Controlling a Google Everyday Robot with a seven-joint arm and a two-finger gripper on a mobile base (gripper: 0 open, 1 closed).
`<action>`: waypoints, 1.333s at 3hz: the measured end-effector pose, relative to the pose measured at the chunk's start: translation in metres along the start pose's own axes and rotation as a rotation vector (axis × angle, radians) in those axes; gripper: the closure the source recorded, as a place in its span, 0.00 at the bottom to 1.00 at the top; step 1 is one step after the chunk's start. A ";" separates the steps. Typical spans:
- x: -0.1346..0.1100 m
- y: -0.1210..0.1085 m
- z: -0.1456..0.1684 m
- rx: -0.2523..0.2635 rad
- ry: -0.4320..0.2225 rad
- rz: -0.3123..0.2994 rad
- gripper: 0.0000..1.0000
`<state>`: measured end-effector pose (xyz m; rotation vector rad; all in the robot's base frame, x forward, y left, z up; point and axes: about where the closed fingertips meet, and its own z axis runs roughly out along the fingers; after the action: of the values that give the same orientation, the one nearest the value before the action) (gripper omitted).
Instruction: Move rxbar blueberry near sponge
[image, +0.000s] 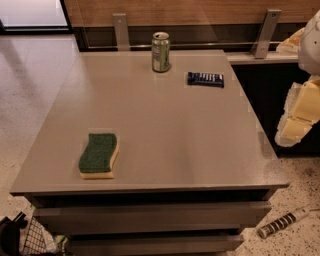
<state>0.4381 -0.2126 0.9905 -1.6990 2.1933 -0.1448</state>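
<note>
1. Sponge (98, 155): lies flat on the near-left part of the table (170, 130), green scouring face up; long axis runs near to far; no bar lies beside it, so the goal is judged unmet.
2. Gripper (294, 127): hangs off the table's right side, outside the edge, at mid-depth; touches nothing on the table; it is fully open.
3. Rxbar blueberry (205, 79): lies flat at the far right, lettered face up, ungrasped, well apart from the sponge; long axis runs left to right, roughly parallel to the far edge; left end points toward the can; remaining steps, as judged: reach, grasp, carry diagonally to the near left, set down.
4. Green drink can (160, 52): stands upright, near the bar, left of it and farther back.
</note>
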 end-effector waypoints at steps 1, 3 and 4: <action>0.000 0.000 0.000 0.000 0.000 0.000 0.00; 0.006 -0.044 0.003 0.052 -0.127 -0.001 0.00; 0.007 -0.095 0.003 0.106 -0.278 0.000 0.00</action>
<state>0.5241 -0.2450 1.0145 -1.5589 1.9470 -0.0221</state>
